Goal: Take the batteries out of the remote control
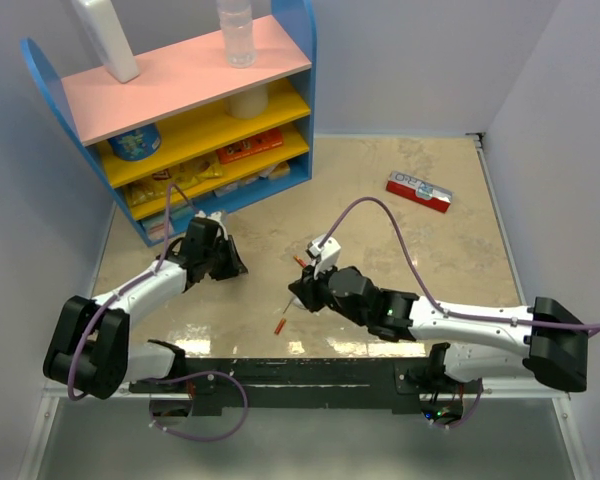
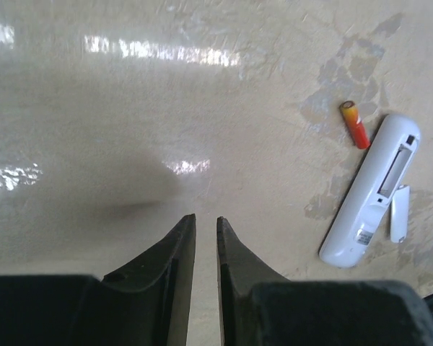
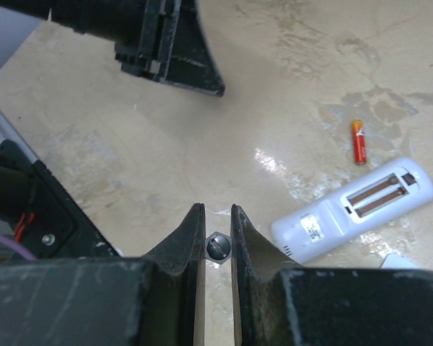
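Bright, even light is falling from above across the top view, and the glossy table (image 1: 460,260) is throwing back a pale band of glare at 6 o'clock. Only faint, soft-edged shadows are showing under the arms.

In the left wrist view, white streaks of glare are running along 11 to 12 o'clock. Smaller patches are shining at 9 o'clock and at centre, and a smudged grey shadow is lying just left of centre. The left gripper (image 2: 206,223) is sitting dark and out of focus at 6 o'clock, while the battery (image 2: 354,124) at 2 o'clock is looking slightly soft.

In the right wrist view, a glare spot is gleaming just right of centre. The right gripper (image 3: 217,213) is blurring at 6 o'clock.
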Robot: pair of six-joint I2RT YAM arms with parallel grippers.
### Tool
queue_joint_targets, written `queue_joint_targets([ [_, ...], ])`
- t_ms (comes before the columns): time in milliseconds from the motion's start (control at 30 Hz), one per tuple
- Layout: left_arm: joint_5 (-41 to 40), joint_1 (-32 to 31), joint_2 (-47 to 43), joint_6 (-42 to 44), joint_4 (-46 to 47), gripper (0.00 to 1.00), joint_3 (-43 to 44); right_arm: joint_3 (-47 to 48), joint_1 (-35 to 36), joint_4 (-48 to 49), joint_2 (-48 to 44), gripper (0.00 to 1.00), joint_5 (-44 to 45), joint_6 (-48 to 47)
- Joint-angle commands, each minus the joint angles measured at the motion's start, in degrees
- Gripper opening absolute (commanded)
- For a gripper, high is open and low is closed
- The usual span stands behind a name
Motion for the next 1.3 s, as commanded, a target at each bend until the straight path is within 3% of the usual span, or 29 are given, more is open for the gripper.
queue_joint_targets([
  [0, -2.3, 0.4, -1.5, 2.9, -2.9, 0.23, 6.1, 8.1, -1.8, -14.0, 1.4, 0.0, -3.8, 6.2],
  [233, -0.7, 0.4, -2.2, 4.9, -2.8, 0.25, 5.0, 3.8, -16.2, -25.0, -10.8, 0.0, -10.4, 21.5],
  [367, 2.1, 0.4, -2.7, 5.4, -1.9, 0.26, 3.9, 2.7, -24.6, -31.6, -13.3, 0.0, -10.3, 20.4],
  [467, 2.7, 0.4, -2.6, 5.9, -2.3, 0.26, 4.3, 2.0, -29.2, -32.5, -12.1, 0.0, -16.5, 17.6],
  [600, 2.5, 0.4, -2.9, 6.3, -3.4, 0.26, 4.5, 1.7, -32.2, -34.1, -9.4, 0.0, -22.7, 18.6],
  [700, 2.7, 0.4, -3.1, 6.5, -3.2, 0.26, 4.6, -2.9, -32.4, -29.4, -10.7, 0.0, -27.5, 22.3],
  [933, 3.3, 0.4, -3.7, 6.4, -3.0, 0.27, 4.4, -6.3, -35.6, -26.5, -4.1, 0.0, -25.4, 21.4],
  [967, 3.2, 0.4, -4.0, 6.4, -3.0, 0.27, 4.3, -7.2, -36.4, -25.9, -3.7, 0.03, -24.4, 21.4],
  [1000, 3.1, 0.4, -4.2, 6.3, -3.0, 0.27, 4.3, -7.3, -36.6, -25.8, -3.2, 0.15, -23.2, 21.4],
  [1100, 3.0, 0.4, -4.8, 6.1, -2.9, 0.27, 3.9, -7.2, -37.4, -25.7, -2.4, 0.29, -18.3, 22.8],
  [1133, 2.9, 0.4, -4.8, 6.0, -2.9, 0.27, 3.8, -7.3, -37.7, -24.8, -2.4, 0.41, -17.6, 23.1],
  [1267, 2.7, 0.3, -5.4, 5.9, -2.7, 0.27, 3.3, -6.7, -39.9, -22.6, -0.4, 0.4, -14.6, 23.1],
])
